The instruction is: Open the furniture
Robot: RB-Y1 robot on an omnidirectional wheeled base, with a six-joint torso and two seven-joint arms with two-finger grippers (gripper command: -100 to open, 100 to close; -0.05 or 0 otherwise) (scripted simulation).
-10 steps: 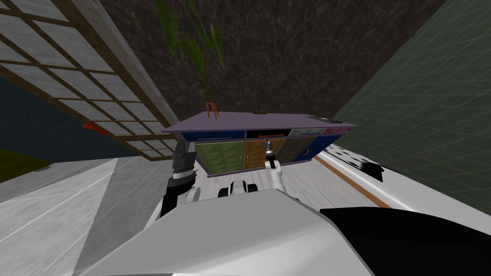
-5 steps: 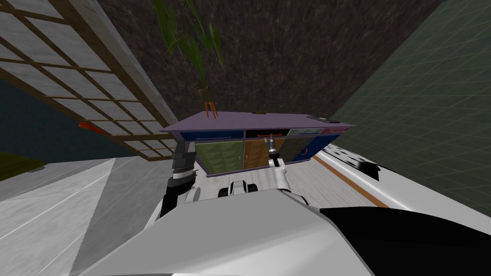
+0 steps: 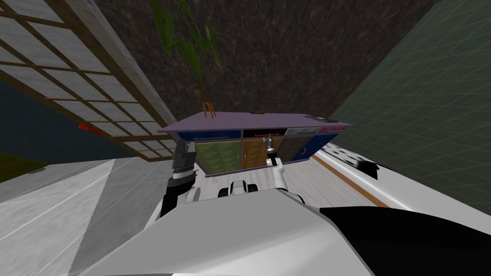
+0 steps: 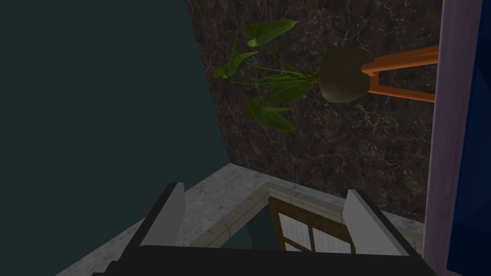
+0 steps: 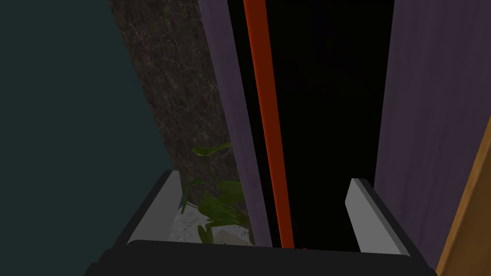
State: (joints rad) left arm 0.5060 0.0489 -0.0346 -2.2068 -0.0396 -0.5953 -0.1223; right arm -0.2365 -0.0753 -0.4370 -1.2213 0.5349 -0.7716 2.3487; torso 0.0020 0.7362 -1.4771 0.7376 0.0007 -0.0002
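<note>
Since a second ago the right gripper (image 3: 268, 142) has edged up and forward along the front of the cabinet (image 3: 254, 120), and my head has shifted a little; the gripper is now level with the black drawer (image 3: 263, 134) in the top row, above the brown door (image 3: 253, 152). From the wrist, its fingers (image 5: 165, 211) stand spread and grip nothing; the orange handle (image 5: 266, 120) runs between them, nearer one blade, with the black front (image 5: 326, 120) behind and purple frame edges either side. The left gripper (image 3: 185, 149) is just beside the cabinet's left end, also spread and empty (image 4: 261, 211), looking past the purple edge (image 4: 438, 143) toward the potted plant (image 4: 268, 81); pale floor (image 3: 307, 179) lies bare before the cabinet.
</note>
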